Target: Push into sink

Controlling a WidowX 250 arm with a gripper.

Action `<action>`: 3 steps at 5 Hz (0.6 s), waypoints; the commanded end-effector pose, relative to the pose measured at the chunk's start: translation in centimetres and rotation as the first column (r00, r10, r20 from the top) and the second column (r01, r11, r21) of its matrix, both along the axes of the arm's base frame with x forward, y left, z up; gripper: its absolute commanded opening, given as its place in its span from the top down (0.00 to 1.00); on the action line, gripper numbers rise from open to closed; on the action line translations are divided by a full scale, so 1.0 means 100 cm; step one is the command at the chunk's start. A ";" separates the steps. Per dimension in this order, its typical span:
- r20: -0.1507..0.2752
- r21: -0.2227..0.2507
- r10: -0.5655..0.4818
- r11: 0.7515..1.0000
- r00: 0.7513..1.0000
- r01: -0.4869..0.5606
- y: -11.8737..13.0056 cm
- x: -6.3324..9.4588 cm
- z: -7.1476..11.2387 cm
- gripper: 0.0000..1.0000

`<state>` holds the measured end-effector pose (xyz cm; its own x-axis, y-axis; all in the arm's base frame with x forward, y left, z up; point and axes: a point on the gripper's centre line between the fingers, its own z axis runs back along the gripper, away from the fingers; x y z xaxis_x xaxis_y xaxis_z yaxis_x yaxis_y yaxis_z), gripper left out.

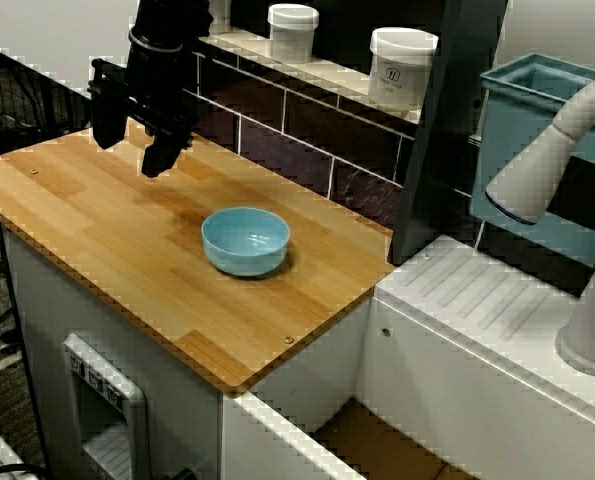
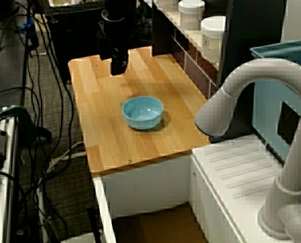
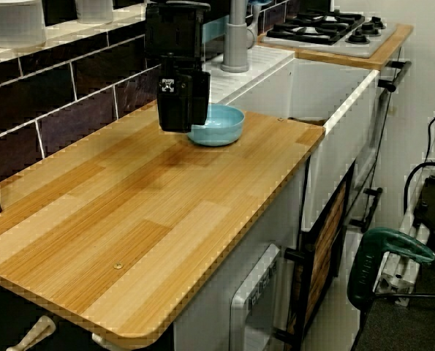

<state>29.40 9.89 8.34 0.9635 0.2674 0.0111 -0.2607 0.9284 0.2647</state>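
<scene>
Now: gripper (image 1: 142,140) hangs over the counter (image 1: 97,215), behind the bowl (image 1: 245,240), no contact yet.

Bowl sits upright and empty on the wood, nearer the sink-side edge than the far end; the sink (image 1: 377,445) lies just past that edge, its brown floor visible below. Gripper is well apart from the bowl and above the surface. Jaw state: open, with nothing between the fingers. Judgement: step in hand is the approach. To do it well, drop low enough to meet the bowl wall below its rim, on the side away from the sink, and line up through the bowl's centre toward the edge. An off-centre push would likely spin the round bowl aside, toward the tiled wall (image 1: 277,135) or the front edge. Push slow and straight.
</scene>
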 end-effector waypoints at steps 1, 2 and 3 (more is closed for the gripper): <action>0.043 0.032 0.003 0.999 0.999 -0.004 0.009 0.026 0.000 0.00; 0.029 0.024 0.004 1.000 1.000 -0.004 0.013 0.038 -0.010 0.00; 0.009 0.016 -0.024 1.000 1.000 0.024 0.003 0.041 -0.016 0.00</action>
<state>32.88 9.57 5.20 0.9689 0.2464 -0.0218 -0.2307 0.9320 0.2796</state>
